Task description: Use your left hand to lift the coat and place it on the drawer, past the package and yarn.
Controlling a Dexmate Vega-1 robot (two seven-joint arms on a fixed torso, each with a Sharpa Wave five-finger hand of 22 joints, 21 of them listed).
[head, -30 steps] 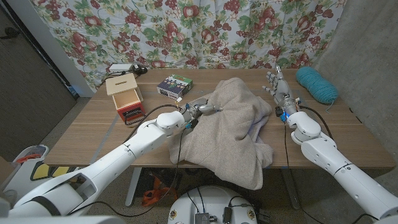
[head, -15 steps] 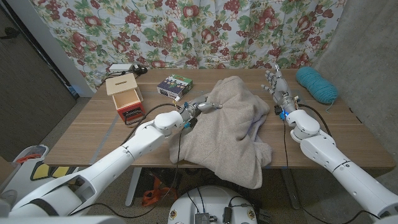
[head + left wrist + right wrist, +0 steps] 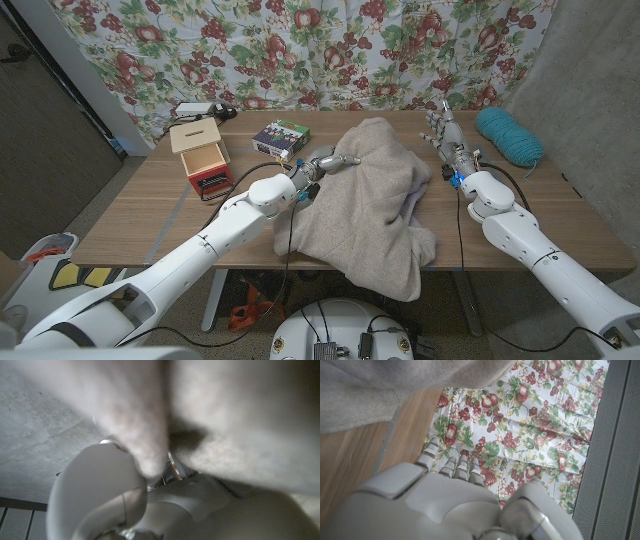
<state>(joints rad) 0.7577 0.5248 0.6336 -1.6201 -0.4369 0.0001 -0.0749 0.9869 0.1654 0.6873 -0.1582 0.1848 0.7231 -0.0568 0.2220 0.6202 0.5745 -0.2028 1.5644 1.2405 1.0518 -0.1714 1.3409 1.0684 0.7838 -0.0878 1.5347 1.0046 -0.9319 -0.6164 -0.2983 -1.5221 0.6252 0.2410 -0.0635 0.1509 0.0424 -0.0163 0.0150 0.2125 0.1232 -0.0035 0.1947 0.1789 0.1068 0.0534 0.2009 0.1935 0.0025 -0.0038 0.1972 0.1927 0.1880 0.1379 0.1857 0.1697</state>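
A beige coat point(image 3: 372, 205) lies heaped on the middle of the wooden table point(image 3: 150, 215), with its lower part hanging over the front edge. My left hand point(image 3: 323, 165) grips the coat's left edge and holds it raised. In the left wrist view the coat's fabric point(image 3: 230, 410) is bunched right against my left hand point(image 3: 150, 510). The small wooden drawer point(image 3: 202, 160) with a red front stands at the left. A dark package point(image 3: 281, 137) sits between drawer and coat. Teal yarn point(image 3: 508, 135) lies at the far right. My right hand point(image 3: 446, 135) stands upright beside the coat, fingers apart, holding nothing.
A white device with cables point(image 3: 198, 109) sits at the table's back left, behind the drawer. A floral curtain point(image 3: 300, 40) hangs close behind the table. In the right wrist view the coat point(image 3: 375, 385) lies beside my right hand point(image 3: 440, 500).
My left hand has risen slightly with the coat's edge, so the heap stands a little higher. My right hand has shifted a little toward the back of the table.
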